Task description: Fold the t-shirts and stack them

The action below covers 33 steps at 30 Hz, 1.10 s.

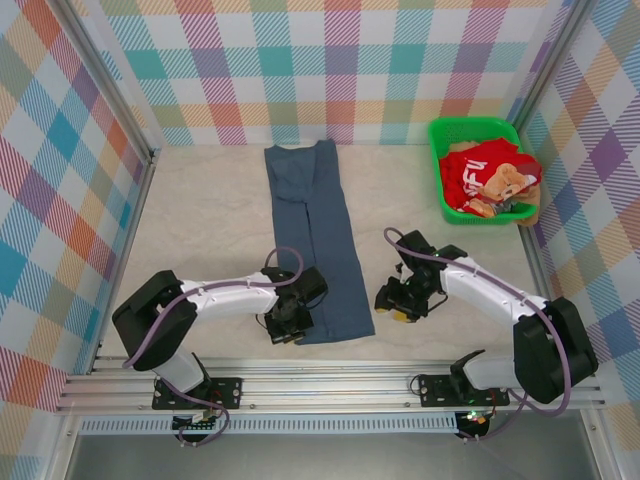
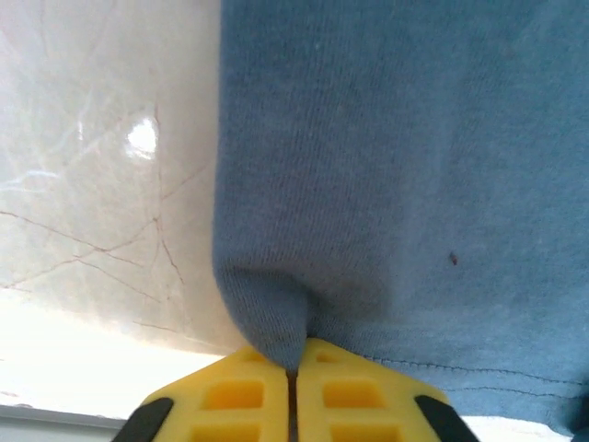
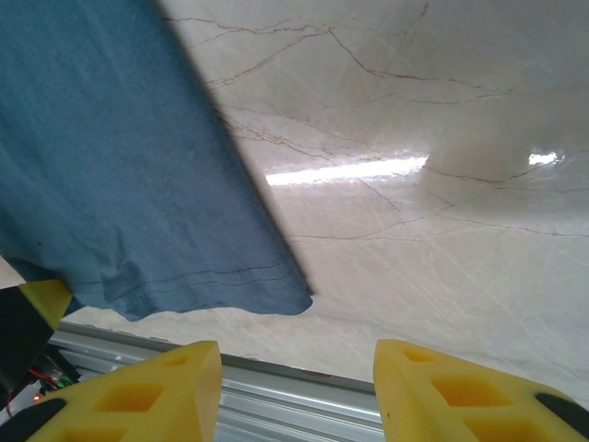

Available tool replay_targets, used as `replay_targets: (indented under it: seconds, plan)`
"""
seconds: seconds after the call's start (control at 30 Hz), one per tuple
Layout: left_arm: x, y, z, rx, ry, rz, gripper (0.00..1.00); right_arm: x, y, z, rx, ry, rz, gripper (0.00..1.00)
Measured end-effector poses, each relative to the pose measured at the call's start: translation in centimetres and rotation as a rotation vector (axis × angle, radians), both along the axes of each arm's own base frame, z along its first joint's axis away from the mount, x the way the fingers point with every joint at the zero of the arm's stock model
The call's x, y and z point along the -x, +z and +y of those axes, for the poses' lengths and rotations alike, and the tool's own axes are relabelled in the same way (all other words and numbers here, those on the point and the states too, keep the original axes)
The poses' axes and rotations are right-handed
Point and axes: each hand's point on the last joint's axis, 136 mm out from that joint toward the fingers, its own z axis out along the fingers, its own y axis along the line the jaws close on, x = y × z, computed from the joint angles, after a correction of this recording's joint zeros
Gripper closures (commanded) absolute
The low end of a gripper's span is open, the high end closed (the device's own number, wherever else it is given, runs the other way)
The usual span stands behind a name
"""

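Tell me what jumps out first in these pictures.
A long blue shirt lies folded in a strip mid-table, its near corner pinched in the shut left gripper. The right gripper stands open beside it. At the far right, a green basket holds a red shirt.

Left arm [image 1: 215, 297] stretched low, left gripper [image 2: 293, 364] clamped tight on shirt [image 2: 396, 184] hem at its fingertips, right arm [image 1: 490, 290] bent at elbow, right gripper [image 3: 296, 368] low, jaws apart.

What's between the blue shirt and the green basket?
Just bare pale marbled tabletop lies between the slate-blue cloth t-shirt and green plastic basket, per the top view.
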Motion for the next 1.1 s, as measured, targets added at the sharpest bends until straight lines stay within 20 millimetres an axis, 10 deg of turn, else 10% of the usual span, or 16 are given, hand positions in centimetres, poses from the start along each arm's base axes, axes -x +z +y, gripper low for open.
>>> replay_targets:
  seconds: [0.43,1.1]
  plan:
    - [1.9,0.2,4.6,-0.062,-0.003,-0.04,1.0,4.0,-2.5,5.6,0.048,0.162,0.05,0.56]
    - [2.7,0.1,5.8,-0.05,-0.009,-0.046,1.0,5.4,-4.9,10.0,0.155,0.184,0.084,0.64]
